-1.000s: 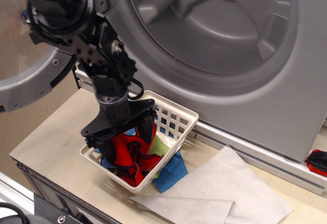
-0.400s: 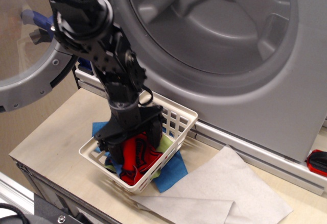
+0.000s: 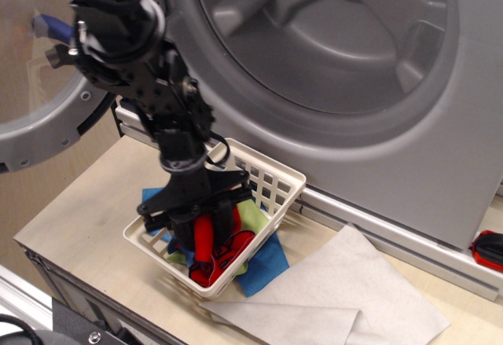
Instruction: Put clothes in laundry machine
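The red cloth with black edging lies bunched in the white lattice basket below the washer. My gripper reaches down into the basket, and its two black fingers are closed on a narrow fold of the red cloth. The lime-green cloth lies in the basket just right of the fingers. The silver-grey laundry machine stands behind, its wide drum mouth with moulded paddles open. Its round glass door is swung out to the left.
A blue cloth sticks out under the basket. Pale grey-white sheets lie on the wooden table at the front right. A small red and black object sits at the right edge. The table's front edge is close below the basket.
My gripper dipped deeper into the basket and its fingers closed in. The red cloth, spread wide a second ago, is now squeezed into a narrow strip between them.
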Controlling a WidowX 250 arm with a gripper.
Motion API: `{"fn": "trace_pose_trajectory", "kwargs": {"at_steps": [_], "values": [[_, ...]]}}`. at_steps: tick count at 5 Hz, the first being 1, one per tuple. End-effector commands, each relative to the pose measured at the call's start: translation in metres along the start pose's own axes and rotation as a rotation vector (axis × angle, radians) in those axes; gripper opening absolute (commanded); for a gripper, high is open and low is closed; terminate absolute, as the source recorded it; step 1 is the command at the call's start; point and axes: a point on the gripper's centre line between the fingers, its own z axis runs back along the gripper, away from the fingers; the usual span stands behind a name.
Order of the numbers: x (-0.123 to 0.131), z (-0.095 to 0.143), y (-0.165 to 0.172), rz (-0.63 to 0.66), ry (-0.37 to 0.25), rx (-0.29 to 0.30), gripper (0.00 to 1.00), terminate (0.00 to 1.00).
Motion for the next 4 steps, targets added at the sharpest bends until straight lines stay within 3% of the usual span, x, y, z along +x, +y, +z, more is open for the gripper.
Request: {"fn": "trace_pose_trajectory", "kwargs": {"at_steps": [1,2,4], "values": [[-0.010,0.053,-0.014,-0.242,-0.134,-0.085,0.00,0.00],[-0.013,0.071,-0.017,-0.338,-0.168,-0.123,0.00,0.00],[-0.010,0.117,-0.048,-0.493,-0.312,-0.247,0.00,0.00]]}}
